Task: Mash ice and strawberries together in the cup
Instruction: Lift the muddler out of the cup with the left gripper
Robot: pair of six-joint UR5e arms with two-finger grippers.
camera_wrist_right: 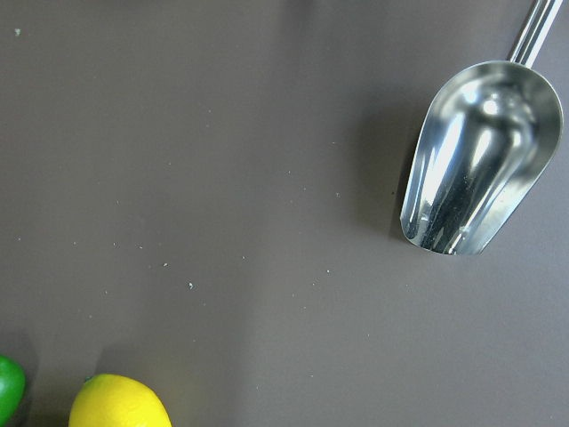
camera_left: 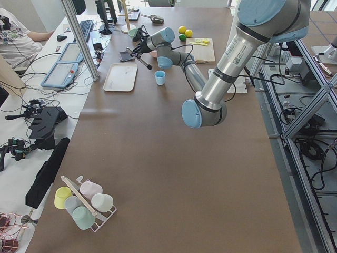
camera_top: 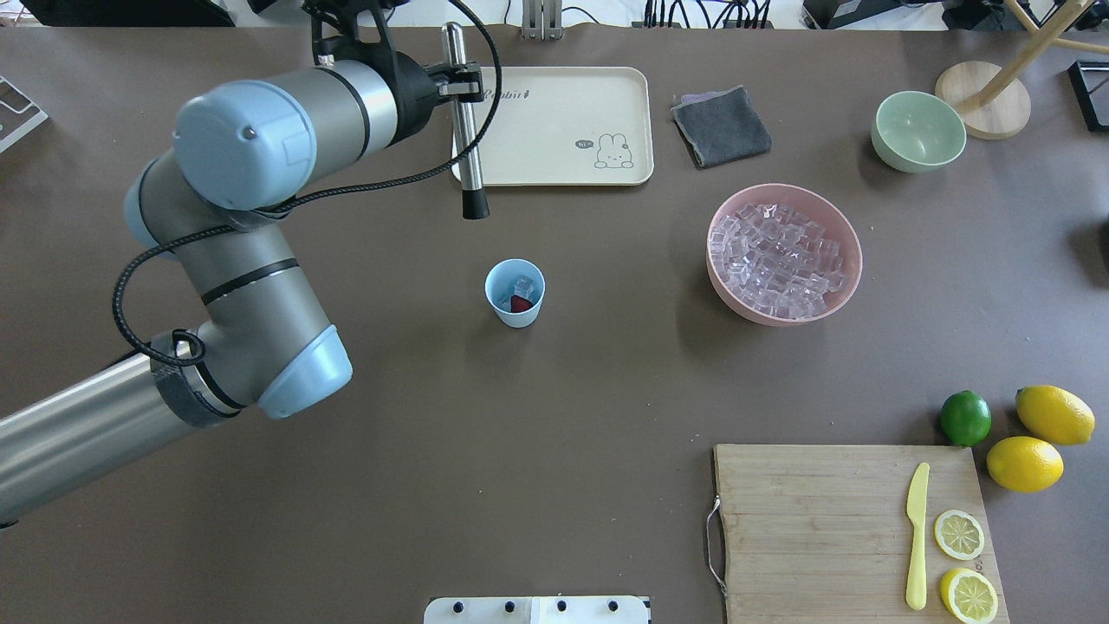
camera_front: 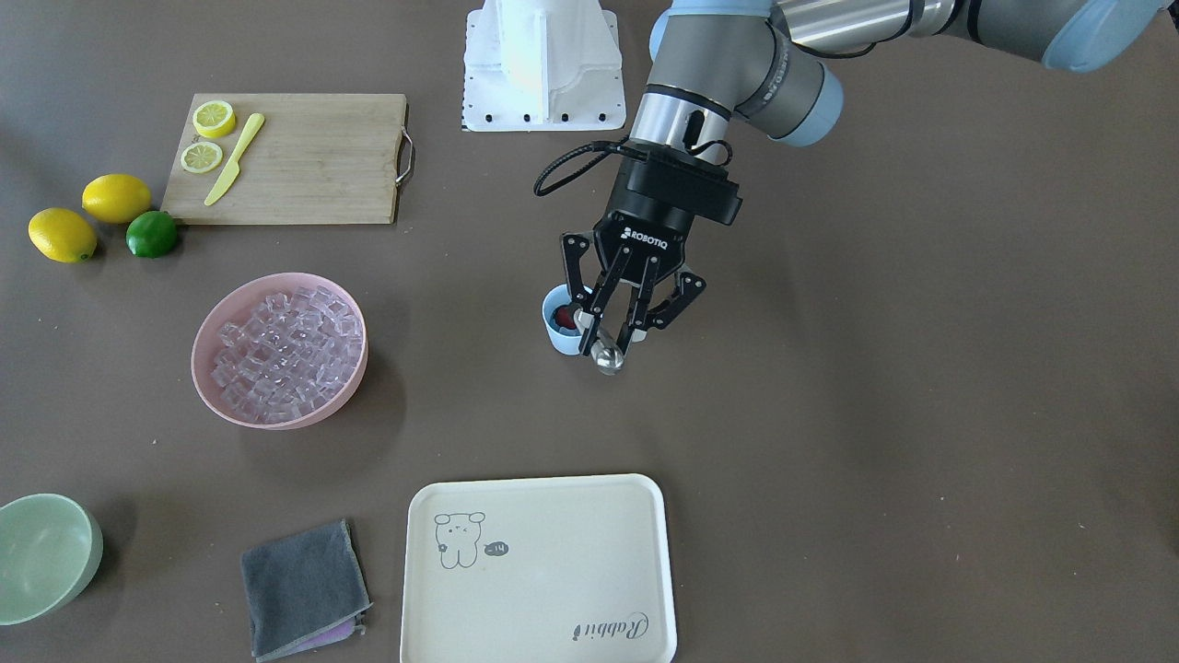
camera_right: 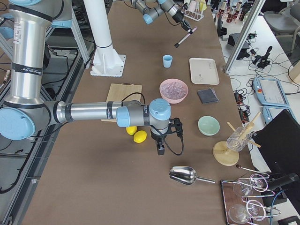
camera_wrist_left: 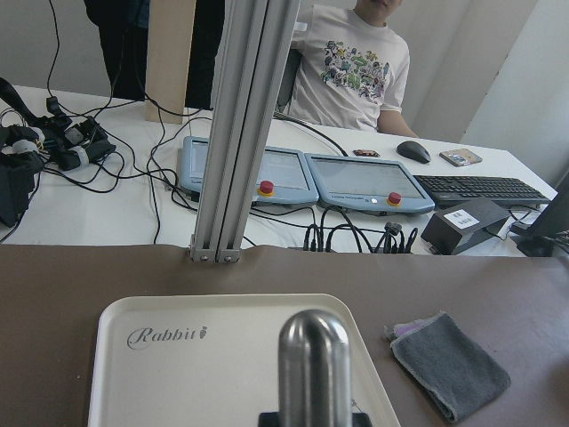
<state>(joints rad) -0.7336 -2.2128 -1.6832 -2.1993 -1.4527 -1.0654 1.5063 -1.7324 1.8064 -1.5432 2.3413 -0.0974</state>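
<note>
Your cup (camera_top: 517,319) sits on the desk on the robot's side of the left claw (camera_front: 611,339) and a bit to its right, standing on its own. It's already loaded: a few cubes of ice (camera_top: 522,284) with the strawberry (camera_top: 520,303) right against them. The claw is pinching a muddler (camera_top: 468,147) partway up the shaft. The muddler is tilted, and its black tip hangs in the air short of the cup, not inside it. So I'd call it: filling done, tool in hand, mashing done. What's left for you is getting the tip over the cup's mouth, dropping it in and pressing.

Under and just beyond the claw is the tray (camera_top: 554,130). Off to the claw's right are the cloth (camera_top: 722,126), the pink bowl (camera_top: 780,318) of spare ice and the green bowl (camera_top: 918,130). Nothing lies between tip and cup.

My only worry is that nothing holds the cup, so a stray knock could tip or skid it. The right claw (camera_right: 160,151) is way off over a scoop (camera_wrist_right: 471,160) and a lemon (camera_wrist_right: 120,405), and it's spread open.
</note>
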